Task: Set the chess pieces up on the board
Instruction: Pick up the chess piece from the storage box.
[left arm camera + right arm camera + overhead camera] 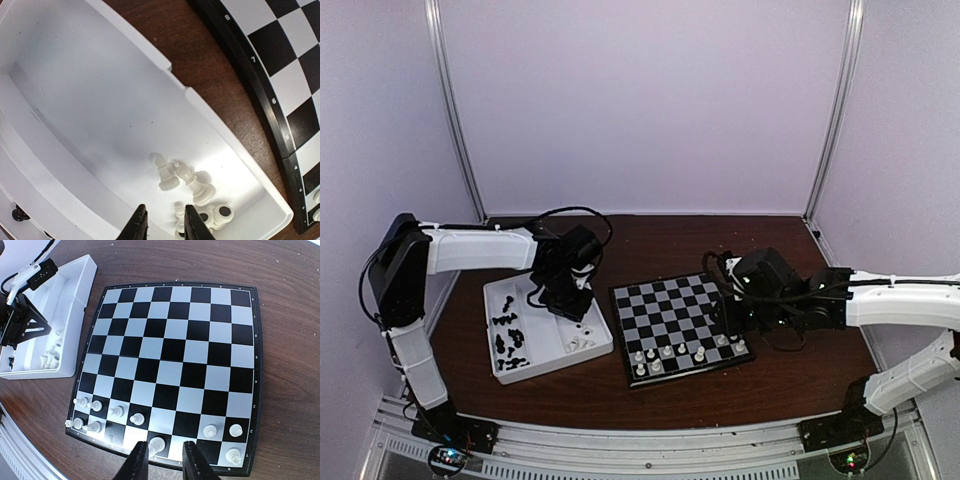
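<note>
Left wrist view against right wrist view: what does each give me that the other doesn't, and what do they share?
Only left wrist: a close look at the loose white pieces heaped in the tray, a black piece beyond the divider, and rank numbers on the rim of the board. Only right wrist: the whole board, standing white pieces on its two near rows, and the right gripper over its near edge. Both: tray, board edge, loose white pieces.

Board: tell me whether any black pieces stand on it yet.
No, only white pieces stand on the board, all along one edge.
</note>
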{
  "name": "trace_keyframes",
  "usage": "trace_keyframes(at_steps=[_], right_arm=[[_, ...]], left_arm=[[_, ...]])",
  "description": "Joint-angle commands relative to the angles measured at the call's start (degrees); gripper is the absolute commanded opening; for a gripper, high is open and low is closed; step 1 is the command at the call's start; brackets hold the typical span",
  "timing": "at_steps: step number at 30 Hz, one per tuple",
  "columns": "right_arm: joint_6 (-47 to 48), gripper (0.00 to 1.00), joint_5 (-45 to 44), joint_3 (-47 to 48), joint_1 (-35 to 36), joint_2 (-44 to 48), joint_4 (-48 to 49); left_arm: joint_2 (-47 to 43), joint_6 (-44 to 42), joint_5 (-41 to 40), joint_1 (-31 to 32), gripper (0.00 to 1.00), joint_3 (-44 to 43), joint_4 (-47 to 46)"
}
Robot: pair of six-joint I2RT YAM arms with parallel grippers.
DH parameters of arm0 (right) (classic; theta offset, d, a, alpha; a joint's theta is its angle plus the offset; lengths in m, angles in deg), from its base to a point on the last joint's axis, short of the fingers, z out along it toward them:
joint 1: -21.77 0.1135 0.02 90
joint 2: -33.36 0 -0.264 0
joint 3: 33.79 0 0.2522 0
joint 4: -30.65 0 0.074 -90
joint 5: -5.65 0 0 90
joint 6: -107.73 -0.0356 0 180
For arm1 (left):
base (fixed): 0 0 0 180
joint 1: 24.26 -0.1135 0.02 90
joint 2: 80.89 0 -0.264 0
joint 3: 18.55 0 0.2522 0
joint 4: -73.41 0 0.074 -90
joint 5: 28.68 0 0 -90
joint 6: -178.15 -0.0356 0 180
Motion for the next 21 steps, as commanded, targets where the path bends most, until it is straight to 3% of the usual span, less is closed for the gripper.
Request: trace_keyframes(at_steps=[1, 12, 21], right_arm=[[1.03, 0.26, -0.26, 1.22, -0.26, 0.77, -0.08], [1.26, 0.26, -0.19, 1.5, -0.25, 0.31, 0.12], [1.35, 0.26, -0.47, 1.83, -0.24, 0.21, -0.18]], left_arm=[[1.41, 1.46, -1.77, -0.22, 0.27, -1.97, 0.6], [5.45, 0.09, -1.27, -0.94, 0.24, -2.31, -1.0], [7.18, -0.28, 0.32, -1.42, 0.27, -2.19, -2.5]])
